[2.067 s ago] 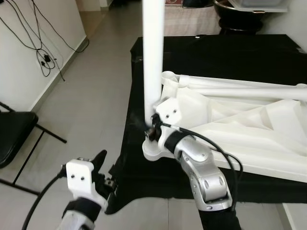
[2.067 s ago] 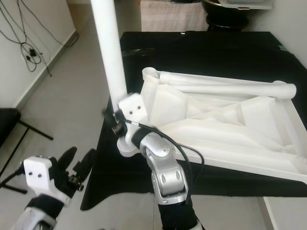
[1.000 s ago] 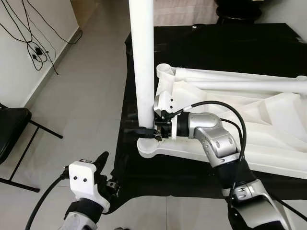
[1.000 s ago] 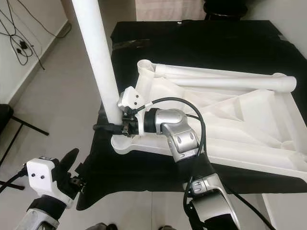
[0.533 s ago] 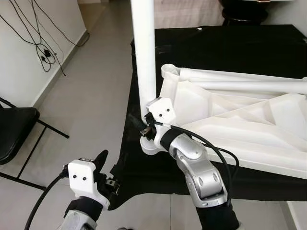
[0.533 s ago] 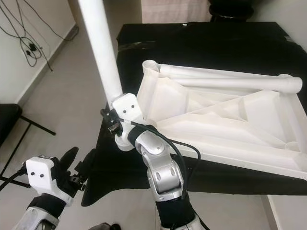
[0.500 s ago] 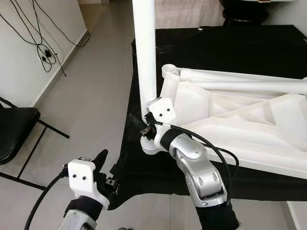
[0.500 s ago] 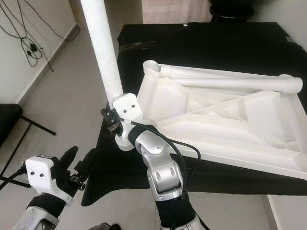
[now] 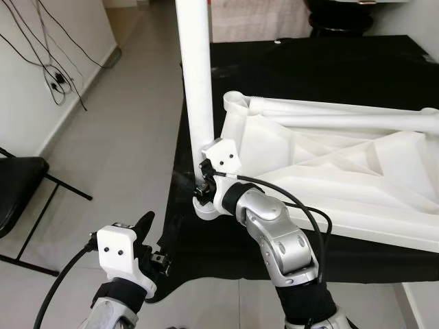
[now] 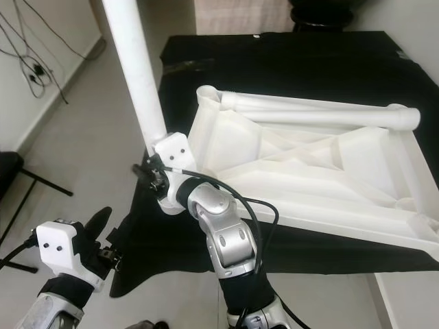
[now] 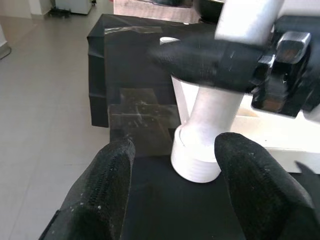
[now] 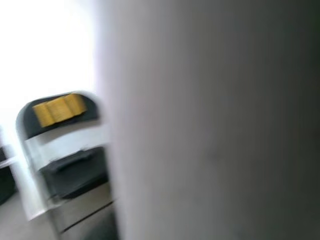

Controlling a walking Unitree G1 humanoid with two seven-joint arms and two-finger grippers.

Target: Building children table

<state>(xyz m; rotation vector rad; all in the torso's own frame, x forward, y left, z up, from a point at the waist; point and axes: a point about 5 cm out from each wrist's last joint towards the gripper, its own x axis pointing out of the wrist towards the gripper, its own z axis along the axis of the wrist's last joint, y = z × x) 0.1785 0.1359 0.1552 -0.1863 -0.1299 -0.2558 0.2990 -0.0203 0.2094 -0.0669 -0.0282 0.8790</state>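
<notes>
— On the black-draped surface [image 9: 343,62], what?
— White children's table top [image 9: 343,171], lying upside down, ribs showing. One white leg [image 9: 195,82] standing upright in the near left corner socket [image 9: 204,205]; another white leg [image 9: 343,110] lying flat along the far edge.
— Right gripper [image 9: 203,184]?
— Pressed against the base of the upright leg, just above the socket. Fingers mostly hidden behind the white wrist housing; cannot tell whether clamped or loose.
— Left gripper [image 9: 147,236]?
— Low, over the near left edge of the draped table, close to the upright leg. Folding chair [image 9: 20,192] and wall cables [image 9: 41,62] off to the left.
— From the right eye?
— Same layout, upright leg [image 10: 137,75] leaning slightly leftward.
— From the left wrist?
— Two black fingers [image 11: 107,175] spread wide, holding nothing; socket and leg base [image 11: 205,135] ahead between them, not touched.
— From the right wrist?
— Blurred white leg surface [image 12: 215,125] very close; chair-like shape with a yellow patch [image 12: 60,110] beyond.
</notes>
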